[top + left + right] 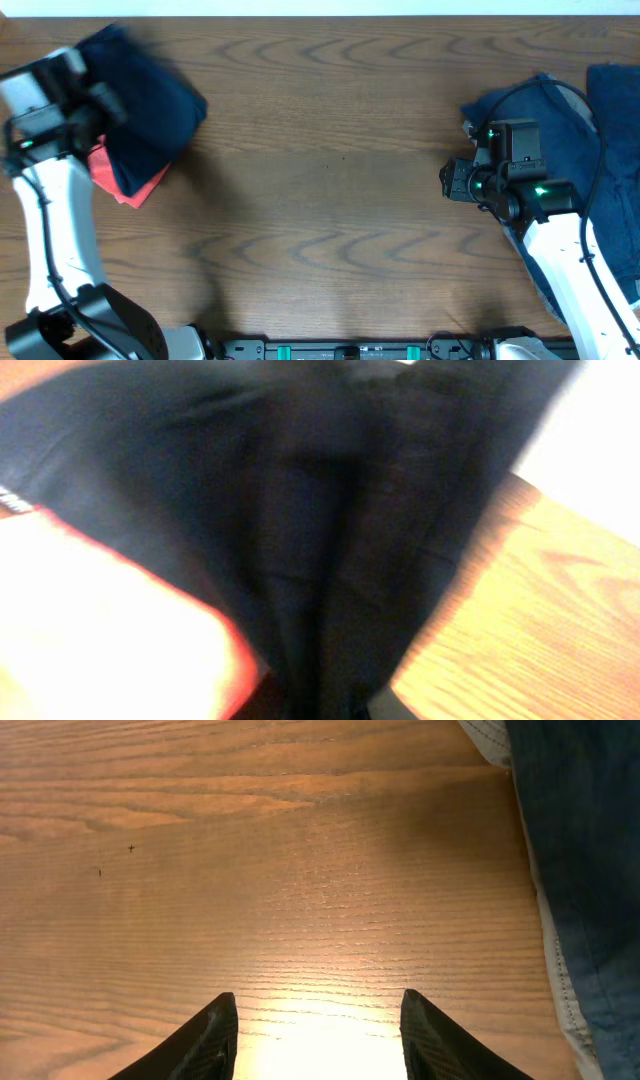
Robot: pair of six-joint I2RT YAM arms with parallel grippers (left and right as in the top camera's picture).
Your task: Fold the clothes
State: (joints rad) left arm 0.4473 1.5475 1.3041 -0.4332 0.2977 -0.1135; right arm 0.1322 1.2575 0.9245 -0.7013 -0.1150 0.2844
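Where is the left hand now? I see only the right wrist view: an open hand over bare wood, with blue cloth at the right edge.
Observer: The left hand is at the far left of the table, over a folded navy garment.
Operator: Is anything under that garment?
Observer: Yes, a red cloth sticks out from beneath its near edge.
Operator: Does the left hand hold the garment?
Observer: I cannot tell; the left wrist view shows dark cloth close up, no fingers.

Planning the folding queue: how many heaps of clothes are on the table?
2: a navy-and-red heap at the far left, a blue heap at the right edge. More pieces may hide within.
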